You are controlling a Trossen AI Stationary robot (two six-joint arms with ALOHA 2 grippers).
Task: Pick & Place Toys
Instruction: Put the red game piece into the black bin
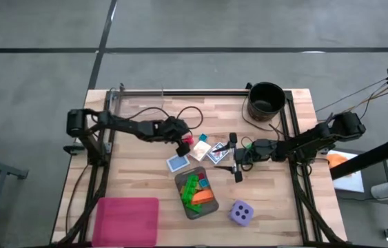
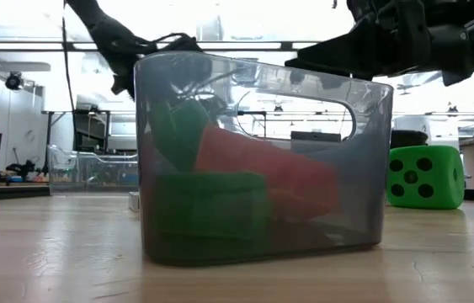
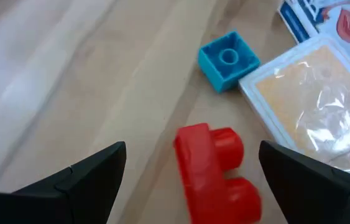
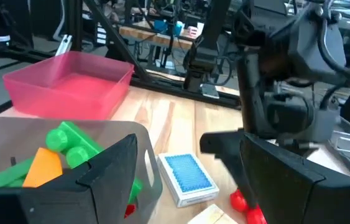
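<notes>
Toys lay around the middle of the table (image 1: 138,138). A red block (image 3: 215,171) sat on the wood between the left gripper's (image 1: 183,146) wide-open fingers (image 3: 87,180), which touched nothing. It was glossy, with two round studs at one end. Just beyond it stood a blue block (image 3: 227,60) with one stud, and beside that lay a clear-wrapped card (image 3: 314,102) against a blue-bordered one (image 3: 299,25) with a red picture. A blue-backed card (image 1: 177,163) lay near the grey tray (image 1: 183,184), which held green blocks (image 1: 191,187) and an orange block (image 1: 204,197). The right gripper (image 1: 236,160) hung just beside the tray, fingers (image 4: 109,168) parted and empty. A purple die (image 1: 241,213) sat near the tray; a green die (image 2: 426,177) showed behind it in the low view. A pink tray (image 1: 126,220) and black bucket (image 1: 266,100) stood well apart.
</notes>
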